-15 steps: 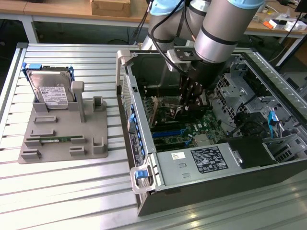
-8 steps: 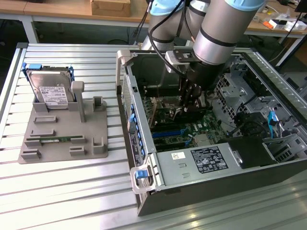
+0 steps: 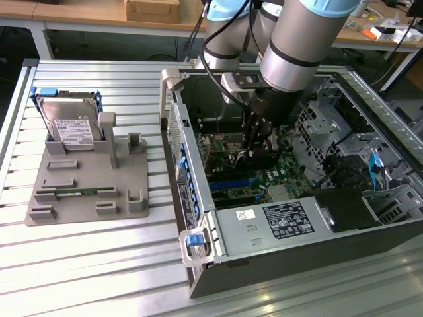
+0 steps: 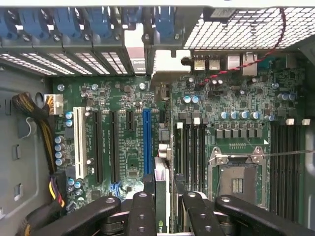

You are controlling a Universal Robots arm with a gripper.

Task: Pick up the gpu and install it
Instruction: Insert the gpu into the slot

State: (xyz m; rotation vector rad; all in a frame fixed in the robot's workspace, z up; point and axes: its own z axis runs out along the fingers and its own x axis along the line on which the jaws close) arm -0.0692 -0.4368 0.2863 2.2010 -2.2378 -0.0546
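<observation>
My gripper (image 3: 259,146) reaches down inside the open computer case (image 3: 198,218), over the green motherboard (image 3: 264,181). The gpu (image 4: 160,189) shows edge-on in the wrist view as a slim dark card with a pale edge, upright between the black fingers (image 4: 141,206). The gripper (image 4: 165,199) is shut on the gpu. The card hangs just above the board, close beside the long blue expansion slot (image 4: 146,142) and roughly parallel to it. From the exterior view the gpu (image 3: 261,160) is a dark strip under the fingers, partly hidden by the arm.
A boxy silver hard drive (image 3: 69,122) stands on the grey fixture (image 3: 86,178) at the exterior view's left, with a green memory stick (image 3: 76,193) lying in it. Inside the case are the power supply (image 3: 291,221), drive cages (image 3: 330,125), cable bundles (image 4: 39,128) and blue slot latches (image 4: 74,22).
</observation>
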